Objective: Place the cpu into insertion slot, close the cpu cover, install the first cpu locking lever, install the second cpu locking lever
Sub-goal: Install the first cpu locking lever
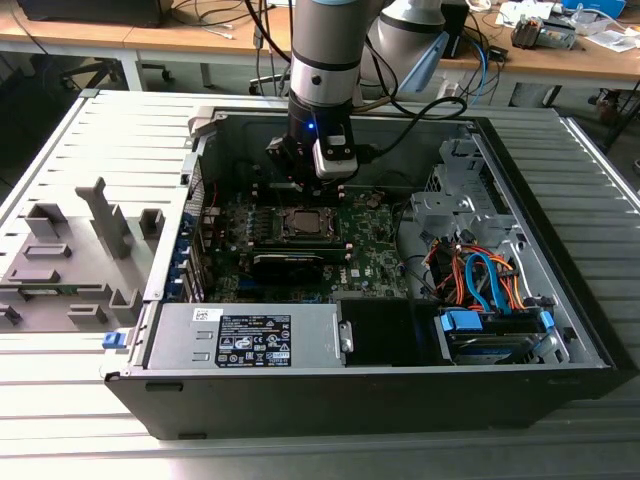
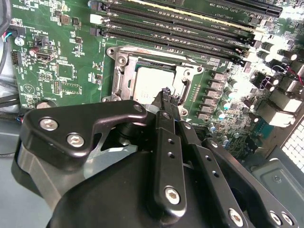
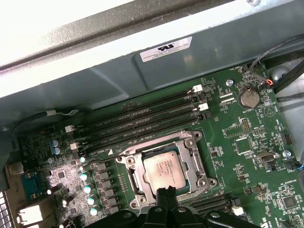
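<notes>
The cpu (image 3: 164, 168) lies flat in the socket on the green motherboard, its silver-grey top facing up; it also appears in the second wrist view (image 2: 149, 83) and the exterior view (image 1: 304, 224). The cpu cover (image 3: 189, 159), a silvery frame, lies down around the chip, with its window showing the chip's top (image 2: 124, 81). My gripper (image 3: 166, 192) is shut, its black fingertips pressed together just above the socket's edge beside the chip (image 2: 167, 93). Nothing shows between the fingers. In the exterior view the gripper (image 1: 308, 188) hangs over the board just behind the socket. I cannot make out the locking levers clearly.
Black memory slots (image 3: 142, 121) run along one side of the socket, with the grey case wall (image 3: 142, 71) behind them. A row of capacitors (image 3: 88, 190) stands beside the socket. The power supply (image 1: 250, 335) and drive bay with orange and blue cables (image 1: 485, 285) fill the case's front.
</notes>
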Available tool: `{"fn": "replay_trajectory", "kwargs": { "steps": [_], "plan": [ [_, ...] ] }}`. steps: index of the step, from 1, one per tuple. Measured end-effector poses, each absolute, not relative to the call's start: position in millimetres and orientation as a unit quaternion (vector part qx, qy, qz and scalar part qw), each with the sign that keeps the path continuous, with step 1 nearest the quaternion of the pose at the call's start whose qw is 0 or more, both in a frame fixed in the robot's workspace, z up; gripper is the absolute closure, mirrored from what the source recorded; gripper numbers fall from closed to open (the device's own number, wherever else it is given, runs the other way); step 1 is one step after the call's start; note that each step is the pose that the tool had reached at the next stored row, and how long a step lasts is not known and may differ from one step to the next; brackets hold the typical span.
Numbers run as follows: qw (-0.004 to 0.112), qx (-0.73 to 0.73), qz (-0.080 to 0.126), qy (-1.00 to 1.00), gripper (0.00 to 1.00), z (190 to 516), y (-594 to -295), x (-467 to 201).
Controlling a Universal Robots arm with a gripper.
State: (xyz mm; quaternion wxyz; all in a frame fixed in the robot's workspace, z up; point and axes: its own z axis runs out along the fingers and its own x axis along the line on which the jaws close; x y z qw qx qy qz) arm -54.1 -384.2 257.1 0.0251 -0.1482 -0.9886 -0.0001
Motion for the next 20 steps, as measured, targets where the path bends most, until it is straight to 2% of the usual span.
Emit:
{"fn": "replay_trajectory", "kwargs": {
  "steps": [20],
  "plan": [
    [0.025, -0.142, 0.000, -0.989, 0.89, 257.1, -384.2, -54.1]
  ]
}}
